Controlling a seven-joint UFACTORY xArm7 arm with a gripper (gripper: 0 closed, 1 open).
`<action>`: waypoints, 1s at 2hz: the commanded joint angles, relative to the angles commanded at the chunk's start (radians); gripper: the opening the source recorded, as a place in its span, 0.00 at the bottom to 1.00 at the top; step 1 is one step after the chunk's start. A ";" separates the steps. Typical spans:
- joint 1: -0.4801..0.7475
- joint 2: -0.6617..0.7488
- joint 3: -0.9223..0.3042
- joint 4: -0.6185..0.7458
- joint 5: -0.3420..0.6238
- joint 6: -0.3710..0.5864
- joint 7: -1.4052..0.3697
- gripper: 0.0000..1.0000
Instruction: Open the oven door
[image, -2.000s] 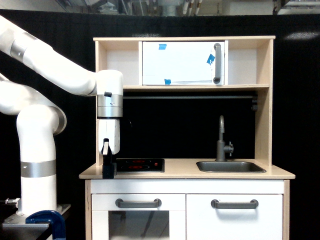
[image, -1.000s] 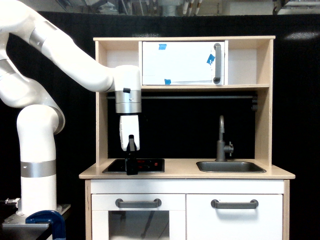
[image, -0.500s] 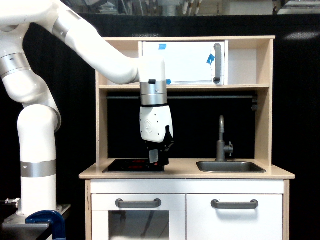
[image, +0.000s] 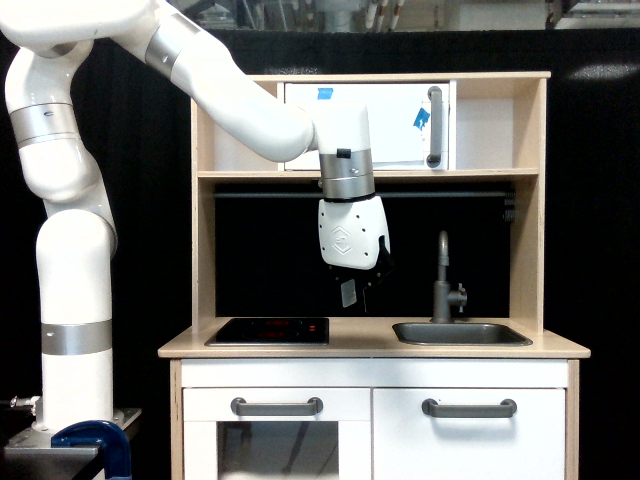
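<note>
oven door (image: 375, 125) sitting shut on the upper shelf, vertical grey handle (image: 434, 126) at its 3 o'clock edge | fingers (image: 357, 292) hanging below at 6 o'clock, above the counter (image: 540, 347); spread cannot be told

This looked like a robotics lab, not a real kitchen. A white robot arm (image: 70, 300) stood bolted on a metal base beside a wooden toy kitchen (image: 370, 345), complete with a hob (image: 268, 331), sink (image: 460, 334) and tap (image: 442, 280). Black curtains (image: 600, 200) hung behind it all, blue tape (image: 421, 118) marked the upper cupboard, and bare ceiling ducts (image: 340, 14) showed overhead.
</note>
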 joint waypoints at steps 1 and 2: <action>-0.073 0.347 -0.084 0.397 0.382 0.433 -0.775 1.00; -0.203 0.463 -0.010 0.496 0.559 0.694 -0.976 1.00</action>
